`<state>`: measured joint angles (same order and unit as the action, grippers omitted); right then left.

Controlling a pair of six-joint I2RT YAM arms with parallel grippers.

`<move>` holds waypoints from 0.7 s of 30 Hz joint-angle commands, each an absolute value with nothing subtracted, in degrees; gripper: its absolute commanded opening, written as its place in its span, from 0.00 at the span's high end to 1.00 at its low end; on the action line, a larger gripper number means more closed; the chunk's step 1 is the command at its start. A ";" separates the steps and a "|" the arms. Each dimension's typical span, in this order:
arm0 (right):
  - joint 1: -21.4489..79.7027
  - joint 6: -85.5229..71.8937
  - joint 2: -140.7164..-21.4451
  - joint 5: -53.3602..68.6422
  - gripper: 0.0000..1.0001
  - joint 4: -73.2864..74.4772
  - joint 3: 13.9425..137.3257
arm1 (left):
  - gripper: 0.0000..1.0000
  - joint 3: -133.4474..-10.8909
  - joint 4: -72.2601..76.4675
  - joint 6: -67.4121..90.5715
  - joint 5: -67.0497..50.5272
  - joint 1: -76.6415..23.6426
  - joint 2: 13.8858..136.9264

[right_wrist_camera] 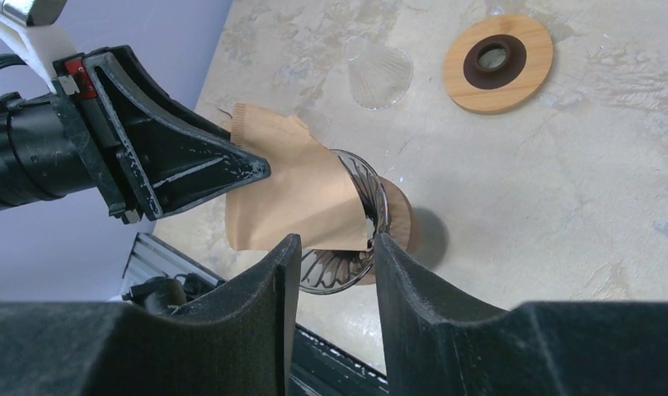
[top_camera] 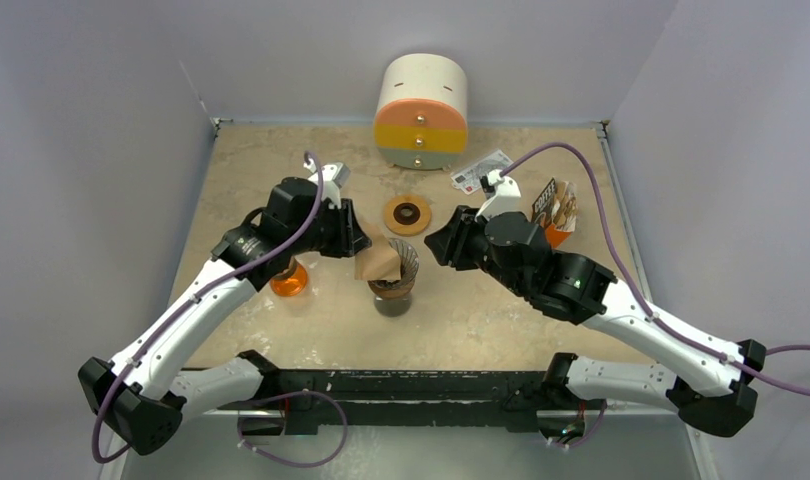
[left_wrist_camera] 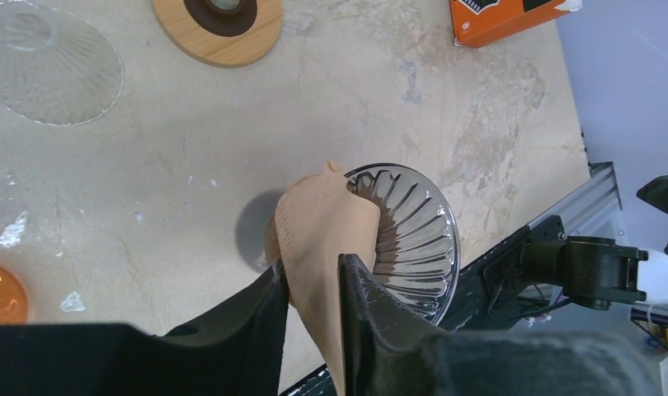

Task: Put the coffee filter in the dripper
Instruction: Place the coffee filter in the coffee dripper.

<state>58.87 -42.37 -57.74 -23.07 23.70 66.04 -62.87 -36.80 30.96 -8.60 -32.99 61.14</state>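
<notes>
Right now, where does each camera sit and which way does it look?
Top view: above and behind the robot, looking down at the table; the left arm and right arm show whole.
Left wrist: on the left arm, looking down past its own fingers, which are closing on the paper filter at the dripper.
Right wrist: on the right arm, looking past its own fingers at the dripper; the left gripper shows too.
Shared: both wrist views see paper filter, dripper and wooden ring.

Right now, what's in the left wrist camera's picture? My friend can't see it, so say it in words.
The left gripper is closing on a tan coffee filter that lies across the rim of a ribbed glass dripper on a marbled table. Farther off are a wooden ring, a clear ribbed dish and an orange box.
</notes>
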 commanded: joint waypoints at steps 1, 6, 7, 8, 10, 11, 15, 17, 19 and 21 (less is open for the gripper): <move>59.11 -41.51 -57.56 -24.11 0.59 22.60 65.48 | 0.78 -63.44 -33.17 30.87 -11.50 -32.39 61.88; 59.15 -41.22 -57.33 -23.87 0.59 22.50 65.31 | 0.98 -63.46 -32.64 30.22 -12.92 -32.18 62.73; 59.08 -41.08 -57.16 -23.84 0.59 22.41 65.30 | 1.00 -63.58 -32.60 29.88 -13.14 -32.15 62.75; 59.15 -40.94 -57.01 -23.72 0.59 22.34 65.30 | 1.00 -63.69 -32.61 29.55 -13.36 -32.17 62.69; 59.14 -40.21 -56.68 -23.09 0.59 22.01 65.39 | 1.00 -64.03 -32.46 28.66 -13.97 -32.11 62.09; 59.15 -39.56 -56.50 -22.73 0.59 21.59 65.41 | 1.00 -64.30 -32.36 28.19 -14.32 -32.11 61.72; 59.12 -35.44 -55.46 -21.09 0.59 20.27 65.73 | 1.00 -65.50 -31.46 25.41 -16.71 -32.07 59.80; 59.15 -32.70 -55.10 -19.72 0.59 19.57 66.17 | 1.00 -66.13 -30.83 23.55 -18.21 -32.06 58.85; 59.15 -30.03 -54.89 -18.08 0.58 19.49 67.06 | 1.00 -67.00 -30.32 21.05 -20.90 -32.10 58.16; 59.15 -26.83 -54.78 -16.20 0.57 19.71 68.29 | 1.00 -68.30 -29.77 18.43 -24.26 -32.09 57.50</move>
<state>58.87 -34.50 -55.86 -19.86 21.98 65.52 -63.90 -33.78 24.73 -17.23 -32.47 60.16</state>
